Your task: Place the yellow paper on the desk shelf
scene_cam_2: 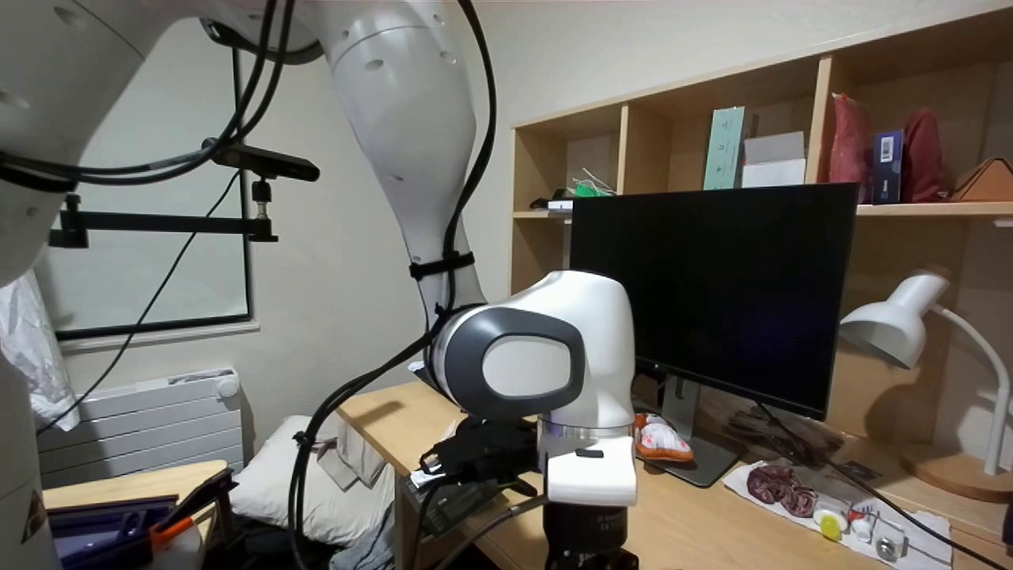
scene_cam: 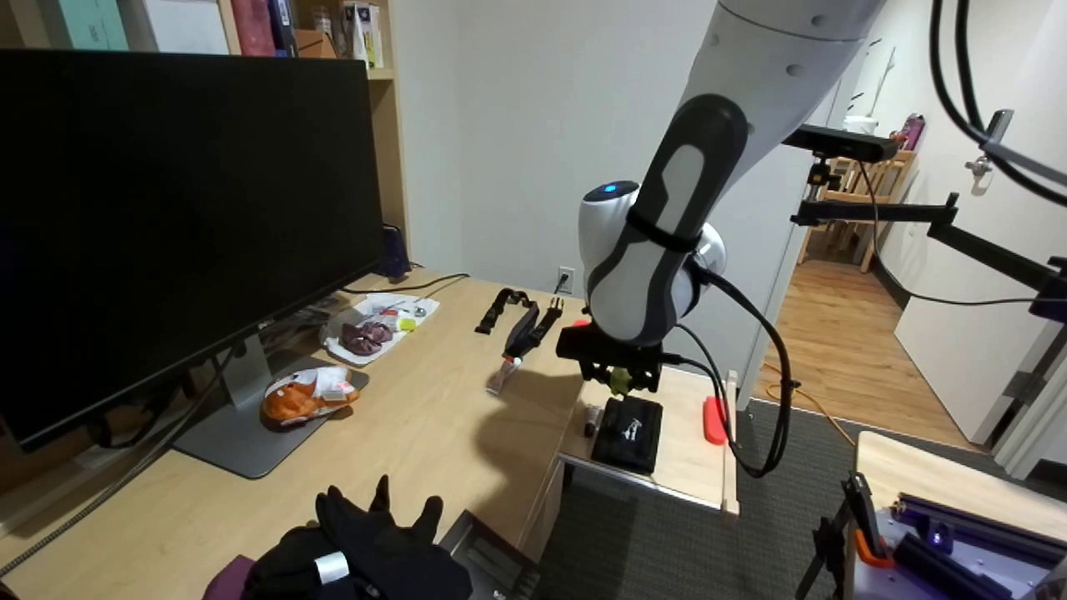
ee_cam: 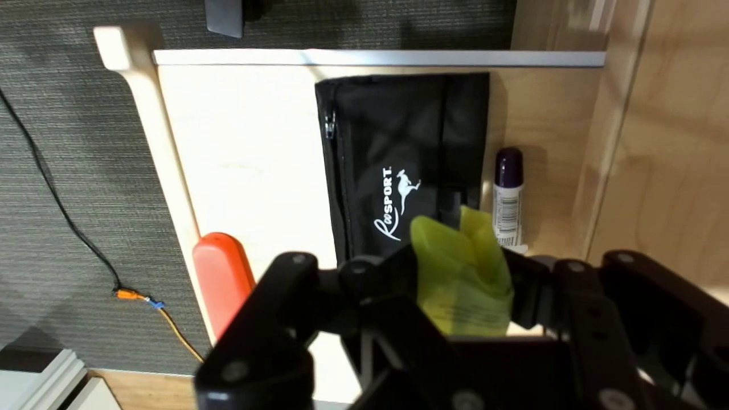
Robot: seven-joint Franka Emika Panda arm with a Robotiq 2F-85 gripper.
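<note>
Positions taken from the black pouch (ee_cam: 393,131), wrist view.

Farthest left of the pouch: wooden rail (ee_cam: 151,131) along the edge of the desk shelf (ee_cam: 250,159), presumably a stop against things sliding off. A red oblong object (ee_cam: 221,273), lower left of the pouch, lies along that rail, partly hidden by the gripper (ee_cam: 462,279). Shelf wood shows between object and pouch; the pouch is judged the likeliest landing spot.

Pouch: flat on the shelf, logo up, a steady pose for something soft.

At the pouch's lower right, as this camera sees it: yellow paper (ee_cam: 464,299), grasped by the gripper, jaws pressed on it from either side. A creased end sticks out between them (folded paper likely gives a surer pinch than a flat sheet). In an exterior view the paper (scene_cam: 620,381) looks to be above the pouch and apart from it; placing not yet done.

Just right of the pouch: purple-capped stick (ee_cam: 507,199), lying parallel to the pouch's side, which may help check rolling. Farther right: the desk (ee_cam: 672,171).

Next, as judged: lower the paper onto the pouch and let go; dropped from here it would probably land on the pouch.
</note>
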